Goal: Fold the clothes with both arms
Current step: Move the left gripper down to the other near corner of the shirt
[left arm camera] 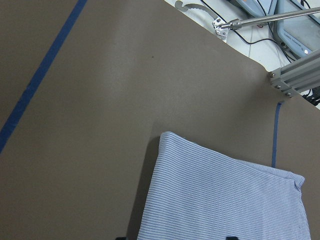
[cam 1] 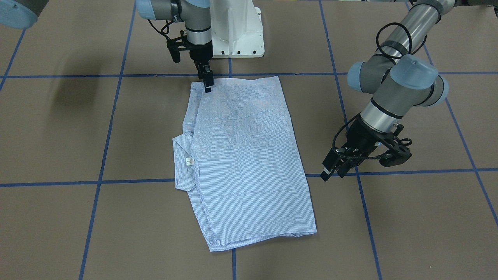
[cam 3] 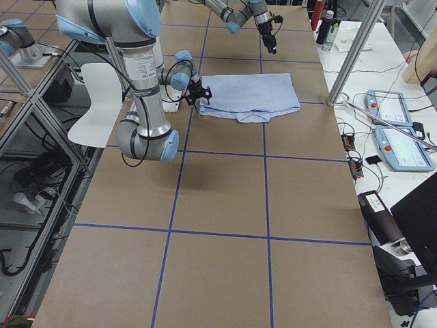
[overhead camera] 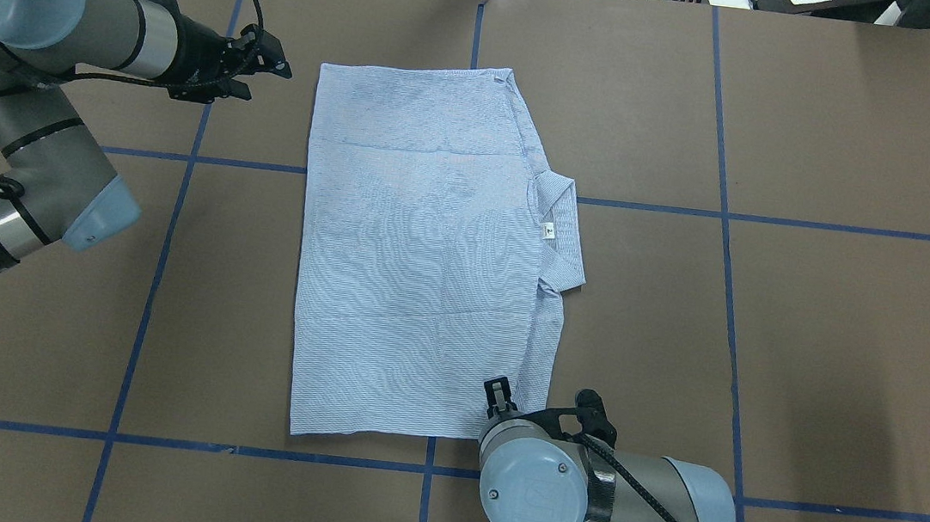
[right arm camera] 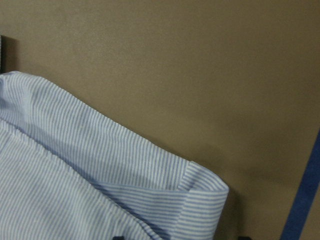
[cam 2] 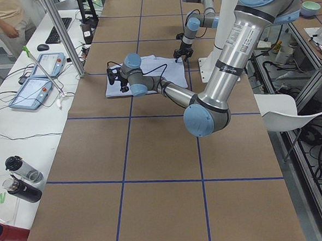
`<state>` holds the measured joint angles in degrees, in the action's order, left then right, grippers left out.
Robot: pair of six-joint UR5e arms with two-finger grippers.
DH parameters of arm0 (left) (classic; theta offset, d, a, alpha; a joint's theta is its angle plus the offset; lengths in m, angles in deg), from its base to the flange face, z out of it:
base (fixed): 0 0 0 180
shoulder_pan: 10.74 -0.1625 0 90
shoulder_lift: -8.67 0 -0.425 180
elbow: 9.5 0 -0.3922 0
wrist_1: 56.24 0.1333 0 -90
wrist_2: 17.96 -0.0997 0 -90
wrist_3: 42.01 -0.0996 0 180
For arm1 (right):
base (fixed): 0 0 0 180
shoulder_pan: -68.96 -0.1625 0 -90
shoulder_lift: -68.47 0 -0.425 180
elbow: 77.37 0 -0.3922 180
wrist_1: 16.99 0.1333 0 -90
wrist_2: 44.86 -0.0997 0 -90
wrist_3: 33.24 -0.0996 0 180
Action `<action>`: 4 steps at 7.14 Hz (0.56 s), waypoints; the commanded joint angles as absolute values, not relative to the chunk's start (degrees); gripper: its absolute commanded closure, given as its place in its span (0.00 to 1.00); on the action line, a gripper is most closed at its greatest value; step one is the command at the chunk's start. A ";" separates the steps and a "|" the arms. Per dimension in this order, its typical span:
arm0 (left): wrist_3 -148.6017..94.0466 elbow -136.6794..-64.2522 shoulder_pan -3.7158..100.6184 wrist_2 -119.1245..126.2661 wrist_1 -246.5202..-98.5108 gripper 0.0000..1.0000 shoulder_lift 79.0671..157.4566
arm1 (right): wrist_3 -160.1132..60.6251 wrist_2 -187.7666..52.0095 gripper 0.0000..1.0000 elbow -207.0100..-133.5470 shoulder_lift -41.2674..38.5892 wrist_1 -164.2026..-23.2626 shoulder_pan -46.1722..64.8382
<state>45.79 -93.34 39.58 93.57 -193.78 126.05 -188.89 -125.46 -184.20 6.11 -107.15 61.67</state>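
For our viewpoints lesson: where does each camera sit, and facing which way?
Front-facing: across the brown table, facing the robot, steeply down on the folded light-blue striped shirt; left arm, right arm, white pedestal base.
Overhead: above the robot's base, looking forward-down; both arms.
Exterior left: table's left end, along it; left arm nearest.
Exterior right: opposite end; right arm nearest.
Left wrist: down on a shirt corner; almost no robot.
Right wrist: close on a shirt fold; likewise.
Front-facing and overhead share the white neck label.

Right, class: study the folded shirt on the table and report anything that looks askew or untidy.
The shirt is nearly rectangular, but its collar juts out on one long side, and lower layers peek past the top fold there.
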 commanded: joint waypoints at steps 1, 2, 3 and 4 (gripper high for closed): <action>45.79 -93.43 39.53 93.57 -193.78 0.27 125.74 | -188.90 -125.45 1.00 -184.33 6.24 -107.16 61.67; 45.88 -93.43 39.53 93.57 -193.78 0.27 125.82 | -188.98 -125.45 1.00 -184.51 6.24 -107.34 61.67; 45.97 -93.61 39.53 93.57 -193.78 0.27 125.83 | -188.99 -125.45 1.00 -184.86 6.24 -107.42 61.58; 47.19 -94.13 39.27 93.66 -193.78 0.27 125.65 | -188.99 -125.54 1.00 -186.43 6.07 -107.77 61.23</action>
